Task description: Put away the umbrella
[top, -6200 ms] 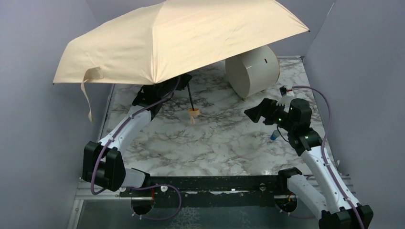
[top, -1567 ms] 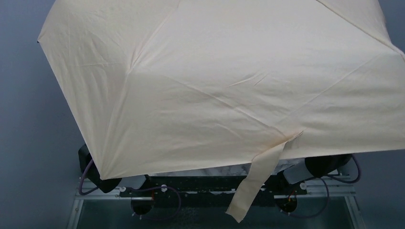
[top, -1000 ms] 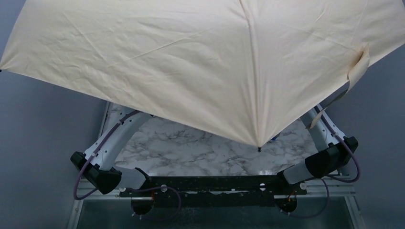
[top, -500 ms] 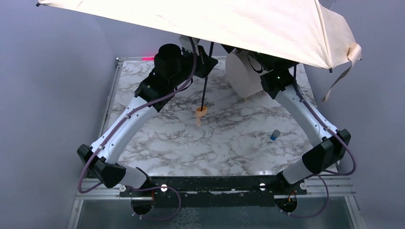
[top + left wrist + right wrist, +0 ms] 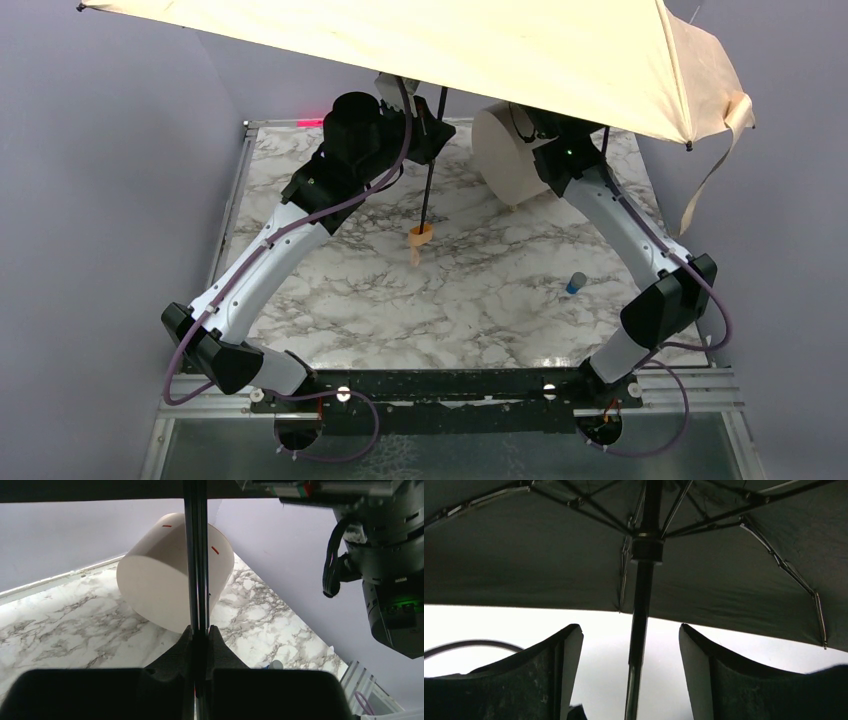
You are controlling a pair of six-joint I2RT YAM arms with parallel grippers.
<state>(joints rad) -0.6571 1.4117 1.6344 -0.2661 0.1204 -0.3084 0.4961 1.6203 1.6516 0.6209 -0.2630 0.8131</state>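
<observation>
Beige folding umbrella (image 5: 400, 45), open, likely light yet unwieldy; left gripper (image 5: 199, 631) clamps its stiff black shaft (image 5: 431, 170), right gripper (image 5: 631, 637) wide around it.

marble table (image 5: 330, 300) | white drum (image 5: 505, 155) on side | small blue object (image 5: 575, 283)

Left claw (image 5: 199, 632) tight on the umbrella (image 5: 196, 555), right claw (image 5: 631, 640) agape around its shaft, both high.

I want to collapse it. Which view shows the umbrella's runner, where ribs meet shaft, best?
Right wrist: the runner sits clear on the shaft, ribs fanning out from it. Top external hides it under the canopy; left wrist shows only the shaft.
</observation>
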